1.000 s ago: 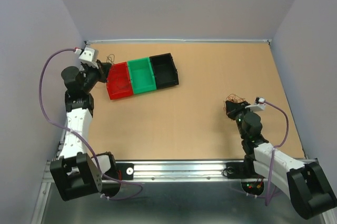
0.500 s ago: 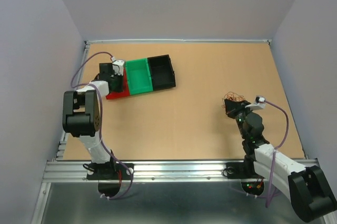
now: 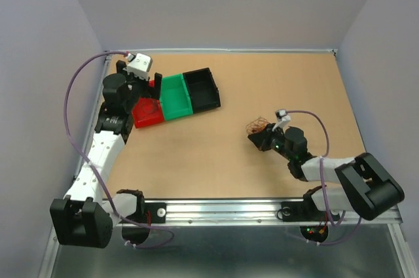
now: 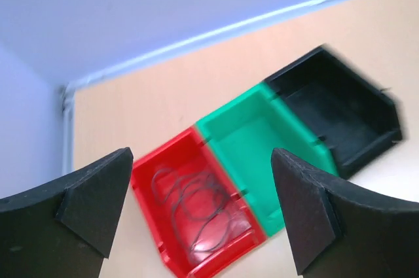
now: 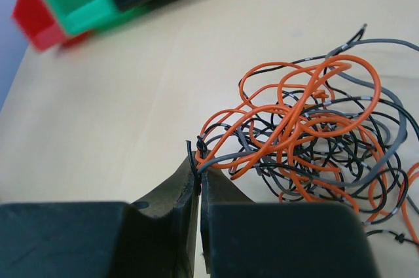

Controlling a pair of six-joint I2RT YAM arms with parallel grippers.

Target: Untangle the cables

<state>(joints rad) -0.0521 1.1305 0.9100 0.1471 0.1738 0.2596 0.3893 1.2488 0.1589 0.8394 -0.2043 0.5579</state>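
Nearest you, lower right of the top view: the right gripper (image 3: 257, 139) is held low over the table (image 3: 216, 167), with the cable clump (image 3: 260, 123) touching its tip. From up there you only get a small reddish-dark smudge, and the jaw state isn't readable.

The right wrist view settles it. The jaws are together, pinching one dark strand at the left edge of the clump. You also see orange, black and grey wires looped through each other, hanging from the jaws across the right half of that frame. The bins are just a blur at its upper left.

Farther out, upper left of the top view: the left gripper (image 3: 143, 89) hangs over the red bin (image 3: 154, 120). Red bin, green bin (image 3: 175, 97) and black bin (image 3: 201, 88) touch side by side, and the row angles up to the right. The fingers show in this view, but their gap is hard to judge.

The left wrist view gives you that. The jaws are wide apart above the red bin, with one finger at each lower corner of the frame. It also shows a loose wire (image 4: 196, 206), greyish, coiled in loops on the red bin's floor. The top view can't resolve that.
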